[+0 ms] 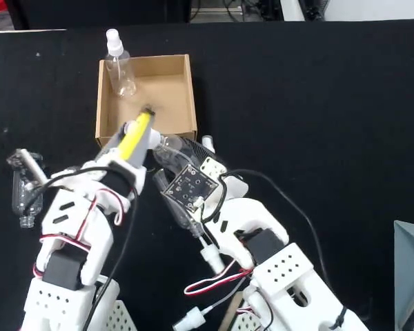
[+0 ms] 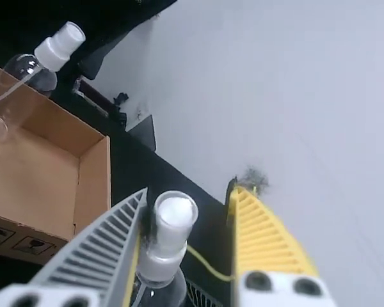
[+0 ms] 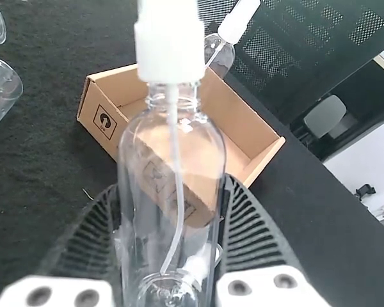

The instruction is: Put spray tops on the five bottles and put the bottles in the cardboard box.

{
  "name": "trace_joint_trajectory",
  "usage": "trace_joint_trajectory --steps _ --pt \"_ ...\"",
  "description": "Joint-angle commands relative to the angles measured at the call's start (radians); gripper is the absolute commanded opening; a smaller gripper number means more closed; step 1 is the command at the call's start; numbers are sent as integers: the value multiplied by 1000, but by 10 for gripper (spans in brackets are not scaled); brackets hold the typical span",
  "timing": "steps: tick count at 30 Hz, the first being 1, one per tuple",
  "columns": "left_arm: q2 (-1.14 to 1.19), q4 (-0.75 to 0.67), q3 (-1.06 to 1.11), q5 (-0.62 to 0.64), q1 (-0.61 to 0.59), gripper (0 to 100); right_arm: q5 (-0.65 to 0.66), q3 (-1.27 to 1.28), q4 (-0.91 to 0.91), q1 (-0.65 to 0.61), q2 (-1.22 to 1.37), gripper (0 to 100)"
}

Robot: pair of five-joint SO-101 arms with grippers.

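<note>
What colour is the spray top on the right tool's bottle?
White. The spray top on the bottle shows best in the right wrist view.

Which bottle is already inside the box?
The leaning bottle in the far corner of the cardboard box, spray top on. The held bottle is in the right gripper; the lying bottle is out on the table.

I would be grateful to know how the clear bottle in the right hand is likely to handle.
The bottle looks empty apart from a thin tube, so it is probably light. Its smooth, round wall may slip or turn in the right hand. Laid down it would likely roll; upright, the spray top may make it tippy.
</note>
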Motion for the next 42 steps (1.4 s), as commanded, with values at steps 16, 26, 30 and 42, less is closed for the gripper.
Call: trace_joint_trajectory --steps 16,26,30,42 --pt "-15 -26 -48 163 -229 184 -8 -39 -38 -11 -38 11" --pt "-15 -26 -41 160 -265 184 -9 -21 28 -17 -196 11" --pt "-14 -26 -39 117 -251 184 -9 -19 54 -17 -231 11" --pt "-5 -26 -10 -48 -41 184 -9 -10 55 -18 -239 11"
